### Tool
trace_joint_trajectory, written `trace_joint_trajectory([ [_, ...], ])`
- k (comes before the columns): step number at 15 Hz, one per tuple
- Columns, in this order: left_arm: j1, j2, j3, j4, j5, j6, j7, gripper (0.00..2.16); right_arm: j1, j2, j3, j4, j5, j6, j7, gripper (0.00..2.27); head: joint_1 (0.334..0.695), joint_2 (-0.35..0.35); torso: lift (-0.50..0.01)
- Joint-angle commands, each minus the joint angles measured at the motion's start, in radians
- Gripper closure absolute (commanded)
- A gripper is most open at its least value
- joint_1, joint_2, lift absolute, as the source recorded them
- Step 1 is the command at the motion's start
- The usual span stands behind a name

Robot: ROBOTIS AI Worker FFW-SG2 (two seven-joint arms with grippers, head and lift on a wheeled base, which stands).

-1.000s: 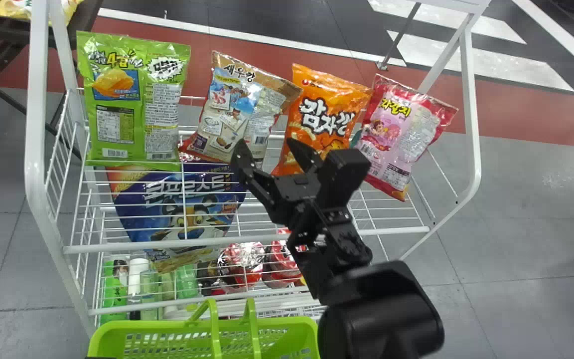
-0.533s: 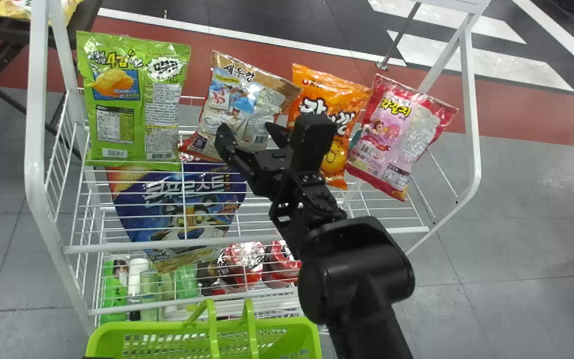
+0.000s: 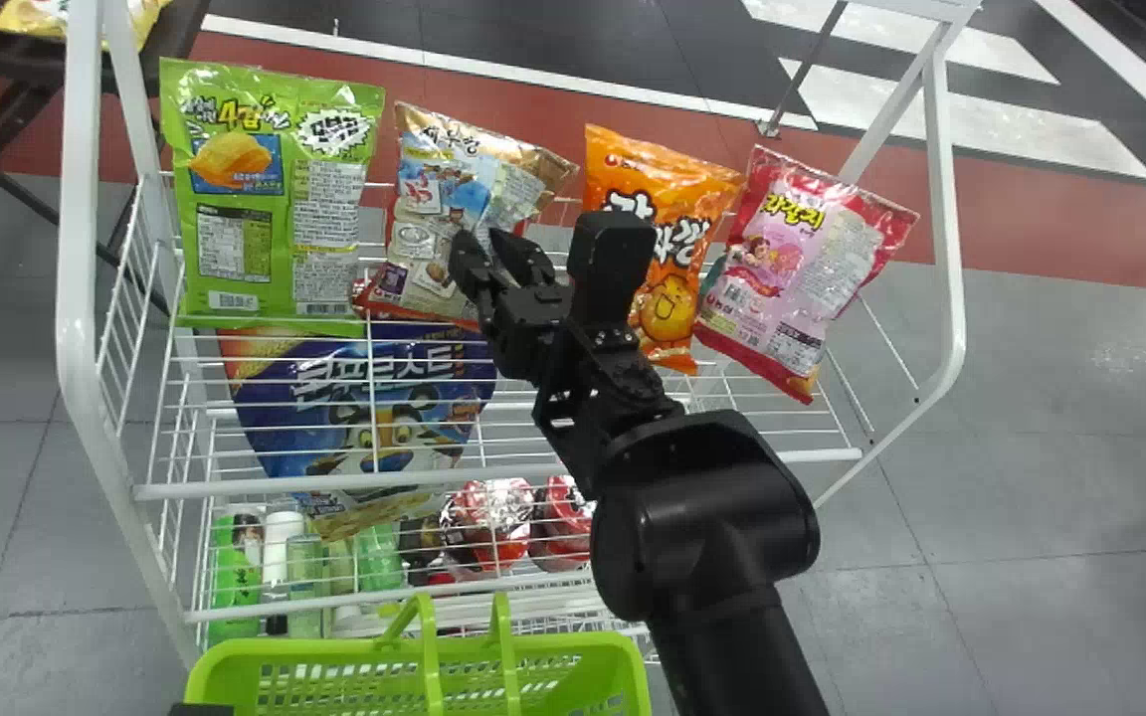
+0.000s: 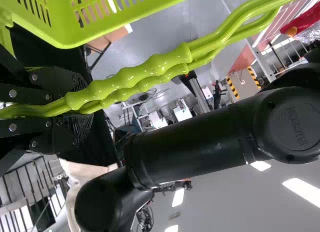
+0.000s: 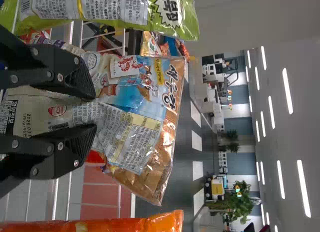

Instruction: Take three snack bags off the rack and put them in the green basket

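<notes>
Left wrist view's got the left end effector (image 4: 82, 105) clamped round the green basket's handles (image 4: 132, 79). Head view: tan-and-blue snack bag (image 3: 444, 184) on the rack (image 3: 81, 298), leaning, long axis 1-to-7 o'clock, top up at 1. Right end effector (image 3: 485, 241) is narrow, pinching it. Right wrist view adds its creased, label-covered panel.

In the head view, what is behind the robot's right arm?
The orange bag, its lower left covered, and part of the white rack. The right gripper also hides some of the brown-and-blue bag. Anything else directly behind the arm can't be seen.
</notes>
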Motion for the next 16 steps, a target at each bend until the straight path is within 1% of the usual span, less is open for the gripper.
trace_joint_trajectory([
  [1, -0.004, 0.001, 0.0, 0.0, 0.0, 0.003, 0.0, 1.54, 0.035, 0.0, -0.005, -0.048, 0.0, -0.01, -0.001, 1.98, 0.695, -0.328, -0.018],
  [6, -0.009, 0.001, 0.0, 0.002, 0.003, 0.0, 0.002, 1.54, 0.135, -0.011, -0.04, -0.2, 0.003, -0.016, 0.001, 1.98, 0.695, -0.35, -0.018],
  [9, -0.013, -0.001, 0.0, 0.002, 0.002, 0.0, 0.006, 1.54, 0.25, -0.023, -0.1, -0.359, -0.007, -0.007, 0.027, 1.98, 0.695, -0.35, -0.018],
  [12, -0.022, -0.002, 0.0, 0.003, 0.002, 0.003, 0.011, 1.54, 0.4, -0.025, -0.191, -0.531, -0.052, 0.033, 0.084, 1.98, 0.695, -0.35, -0.018],
  [14, -0.03, -0.002, 0.001, 0.007, 0.002, 0.003, 0.015, 1.54, 0.486, -0.025, -0.267, -0.638, -0.104, 0.113, 0.142, 1.98, 0.695, -0.35, -0.018],
  [16, -0.035, -0.005, 0.012, 0.01, 0.003, 0.006, 0.018, 1.54, 0.576, -0.025, -0.33, -0.737, -0.124, 0.193, 0.205, 1.98, 0.695, -0.35, -0.018],
])
